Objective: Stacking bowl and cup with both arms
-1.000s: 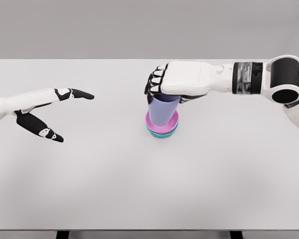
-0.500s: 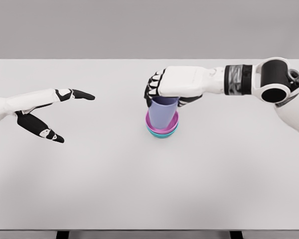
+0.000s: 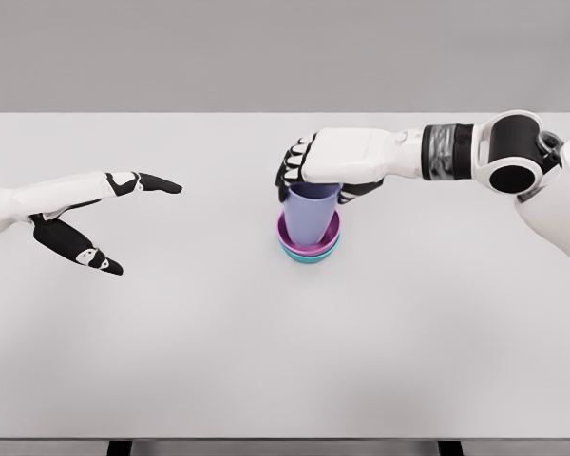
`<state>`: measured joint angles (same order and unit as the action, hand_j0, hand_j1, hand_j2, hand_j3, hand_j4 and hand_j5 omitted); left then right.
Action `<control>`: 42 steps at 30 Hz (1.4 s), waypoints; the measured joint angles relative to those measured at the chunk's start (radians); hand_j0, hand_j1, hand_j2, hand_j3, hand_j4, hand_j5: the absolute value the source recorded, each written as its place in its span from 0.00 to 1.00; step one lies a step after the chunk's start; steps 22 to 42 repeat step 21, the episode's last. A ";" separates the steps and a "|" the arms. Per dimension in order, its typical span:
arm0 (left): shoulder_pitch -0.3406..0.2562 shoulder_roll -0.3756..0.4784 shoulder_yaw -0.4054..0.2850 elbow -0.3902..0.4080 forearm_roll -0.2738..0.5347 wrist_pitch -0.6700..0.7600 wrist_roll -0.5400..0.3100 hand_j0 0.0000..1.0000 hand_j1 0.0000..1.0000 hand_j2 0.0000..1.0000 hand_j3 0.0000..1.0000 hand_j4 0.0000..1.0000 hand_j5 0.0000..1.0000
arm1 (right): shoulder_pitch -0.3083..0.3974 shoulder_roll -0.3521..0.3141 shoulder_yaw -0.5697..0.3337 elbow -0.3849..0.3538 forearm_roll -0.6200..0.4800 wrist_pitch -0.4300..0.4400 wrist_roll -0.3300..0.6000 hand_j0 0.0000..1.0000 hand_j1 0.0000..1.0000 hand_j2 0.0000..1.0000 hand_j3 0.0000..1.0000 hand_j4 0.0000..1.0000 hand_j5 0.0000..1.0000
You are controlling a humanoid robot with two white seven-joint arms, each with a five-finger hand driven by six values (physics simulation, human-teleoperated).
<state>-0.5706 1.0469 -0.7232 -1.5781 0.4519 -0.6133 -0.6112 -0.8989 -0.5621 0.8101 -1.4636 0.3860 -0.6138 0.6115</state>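
A lavender cup (image 3: pixel 309 215) stands upright inside a magenta bowl (image 3: pixel 333 231), which is nested in a teal bowl (image 3: pixel 308 255) near the middle of the white table (image 3: pixel 285 361). My right hand (image 3: pixel 309 169) covers the cup's rim from above, its fingers curled around the top of the cup. My left hand (image 3: pixel 104 218) hovers far to the left, fingers spread with nothing in them.
The right forearm and elbow have shifted inward a little while the hand stays on the cup. The cup sits slightly lower in the bowls. The left hand has barely moved.
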 measured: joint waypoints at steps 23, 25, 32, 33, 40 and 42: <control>0.002 0.001 0.000 -0.002 0.001 0.000 0.000 1.00 1.00 1.00 1.00 1.00 1.00 | 0.278 -0.425 -0.340 -0.141 -0.016 0.000 0.000 1.00 1.00 1.00 1.00 1.00 1.00; 0.002 0.001 0.000 -0.002 0.001 0.000 0.000 1.00 1.00 1.00 1.00 1.00 1.00 | 0.278 -0.425 -0.340 -0.141 -0.016 0.000 0.000 1.00 1.00 1.00 1.00 1.00 1.00; 0.002 0.001 0.000 -0.002 0.001 0.000 0.000 1.00 1.00 1.00 1.00 1.00 1.00 | 0.278 -0.425 -0.340 -0.141 -0.016 0.000 0.000 1.00 1.00 1.00 1.00 1.00 1.00; 0.002 0.001 0.000 -0.002 0.001 0.000 0.000 1.00 1.00 1.00 1.00 1.00 1.00 | 0.278 -0.425 -0.340 -0.141 -0.016 0.000 0.000 1.00 1.00 1.00 1.00 1.00 1.00; 0.002 0.001 0.000 -0.002 0.001 0.000 0.000 1.00 1.00 1.00 1.00 1.00 1.00 | 0.278 -0.425 -0.340 -0.141 -0.016 0.000 0.000 1.00 1.00 1.00 1.00 1.00 1.00; 0.002 0.001 0.000 -0.002 0.001 0.000 0.000 1.00 1.00 1.00 1.00 1.00 1.00 | 0.278 -0.425 -0.340 -0.141 -0.016 0.000 0.000 1.00 1.00 1.00 1.00 1.00 1.00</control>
